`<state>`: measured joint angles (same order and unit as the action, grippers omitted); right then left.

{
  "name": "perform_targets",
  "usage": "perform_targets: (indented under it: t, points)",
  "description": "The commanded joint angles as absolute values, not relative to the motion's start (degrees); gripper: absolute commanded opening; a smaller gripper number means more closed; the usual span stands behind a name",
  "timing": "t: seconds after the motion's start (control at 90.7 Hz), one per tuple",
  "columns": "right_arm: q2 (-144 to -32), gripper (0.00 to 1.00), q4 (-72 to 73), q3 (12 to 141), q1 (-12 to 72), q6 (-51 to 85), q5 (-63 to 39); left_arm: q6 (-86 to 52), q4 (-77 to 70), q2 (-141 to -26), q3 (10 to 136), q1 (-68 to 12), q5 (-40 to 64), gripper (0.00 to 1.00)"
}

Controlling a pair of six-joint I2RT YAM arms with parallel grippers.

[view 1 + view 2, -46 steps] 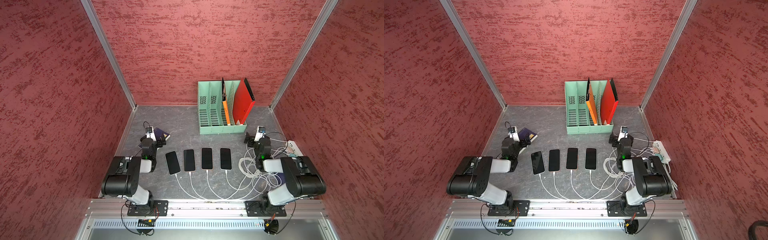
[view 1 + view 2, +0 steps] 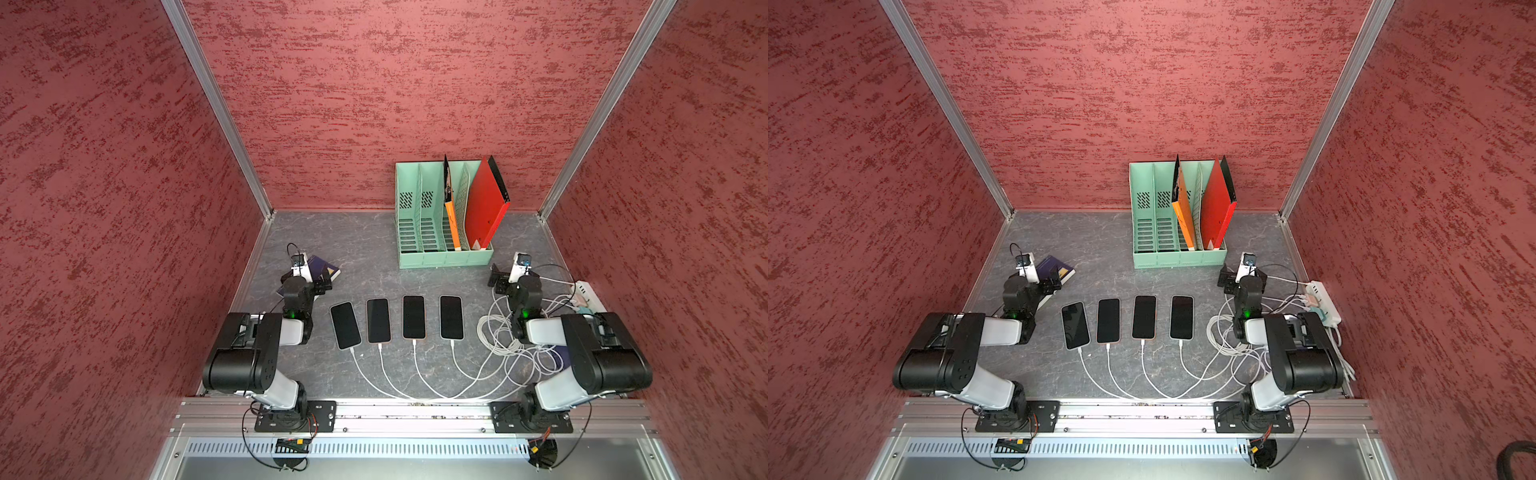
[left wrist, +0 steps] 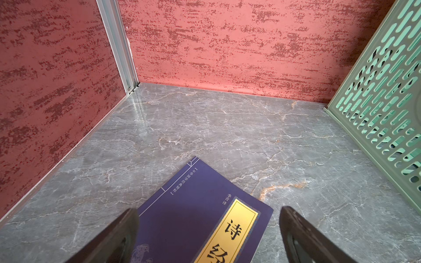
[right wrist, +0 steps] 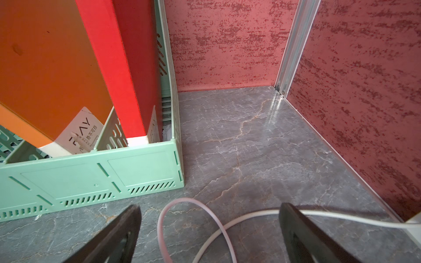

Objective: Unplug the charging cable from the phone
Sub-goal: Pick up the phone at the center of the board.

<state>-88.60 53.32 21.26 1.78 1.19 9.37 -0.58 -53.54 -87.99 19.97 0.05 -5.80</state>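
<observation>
In both top views four phones [image 2: 414, 317] lie flat in a row in the middle of the tabletop [image 2: 365, 249]. Their dark screens face up and their long axes run from the near rail [image 2: 415, 409] toward the back wall [image 2: 395, 104]. The leftmost phone [image 2: 345, 325] is skewed a little. Their ports face the near rail, each with a white charging cable [image 2: 414, 353] plugged in, and the cables curve off to my right toward a power strip [image 2: 588, 296].

In the left wrist view my left hand [image 3: 208, 210] is spread wide and empty above the corner of a purple book [image 3: 182, 216].

In the right wrist view my right hand [image 4: 209, 206] is also spread wide and empty, over two pale cords [image 4: 250, 215] lying beside the green file rack [image 4: 91, 173].
</observation>
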Motion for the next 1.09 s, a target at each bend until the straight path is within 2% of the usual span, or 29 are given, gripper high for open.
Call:
perform_targets:
  t: [0.0, 0.154, 0.187, 0.231, 0.309, 0.419, 0.474, 0.507, 0.562, 0.606, 0.672, 0.738, 0.771, 0.826, 0.926, 1.003, 1.08]
  points:
    - [-88.70, 0.98, 54.80, 21.00, 1.96, 0.70, 8.96, -0.43, -53.01, -87.45, 20.83, 0.44, -4.94, 1.00]
    - [-87.60, 0.99, 53.88, 21.25, 1.98, 1.23, 10.59, -1.05, -51.87, -86.68, 21.59, 0.87, -4.86, 1.00]
    - [-86.17, 0.99, 51.55, 21.44, 1.71, 1.81, 10.61, -1.91, -47.31, -84.63, 23.19, 1.30, -5.80, 1.00]
    - [-84.55, 0.99, 51.45, 21.56, 2.35, -0.04, 9.51, -3.49, -34.30, -80.97, 29.07, 1.18, -10.35, 1.00]
    - [-77.98, 0.98, 34.68, 28.10, 7.72, -2.65, 21.40, -8.82, -14.46, -78.84, 40.47, 1.17, -16.23, 0.99]
    - [-66.41, 0.99, 5.72, 42.02, 11.13, 2.12, 23.12, -19.45, 10.08, -81.33, 56.39, 0.93, -13.20, 0.86]
    - [-63.45, 0.98, 3.70, 42.32, 11.15, 7.57, 24.31, -24.89, 15.63, -81.66, 59.04, 0.19, -6.83, 0.81]
    - [-62.12, 0.99, 1.28, 41.30, 10.84, 17.32, 27.06, -27.40, 15.72, -80.89, 58.66, -1.32, -4.65, 0.79]
    - [-60.70, 0.99, -11.14, 45.23, 6.85, 26.26, 14.62, -29.71, 14.87, -78.47, 57.60, -5.77, -4.90, 0.79]
    - [-62.31, 0.99, -22.85, 51.27, 6.93, 29.39, 12.61, -29.73, 14.88, -76.84, 57.24, -10.41, -7.88, 0.79]
    - [-65.24, 0.98, -38.52, 59.04, 12.77, 35.78, 19.06, -27.58, 16.13, -74.84, 57.15, -19.95, -13.16, 0.77]
    - [-65.83, 0.99, -49.16, 63.40, 21.84, 42.85, 34.12, -24.16, 16.19, -73.17, 56.03, -30.55, -19.94, 0.77]
    - [-64.98, 0.98, -49.13, 62.94, 24.52, 42.60, 38.25, -22.94, 15.55, -72.36, 55.06, -35.86, -23.81, 0.78]
    - [-62.46, 0.98, -45.89, 59.72, 24.58, 42.52, 38.84, -23.03, 14.53, -71.21, 53.26, -43.51, -28.76, 0.80]
    - [-59.69, 0.99, -37.77, 56.40, 21.38, 38.75, 20.65, -23.79, 14.40, -70.38, 51.25, -55.76, -36.28, 0.81]
    - [-66.29, 0.99, -42.91, 60.67, 25.61, 38.94, 17.58, -24.07, 14.80, -69.51, 49.64, -62.72, -44.48, 0.85]
    - [-74.68, 0.98, -48.44, 63.65, 32.30, 41.08, 19.87, -27.09, 15.40, -68.13, 47.46, -64.56, -45.15, 0.91]
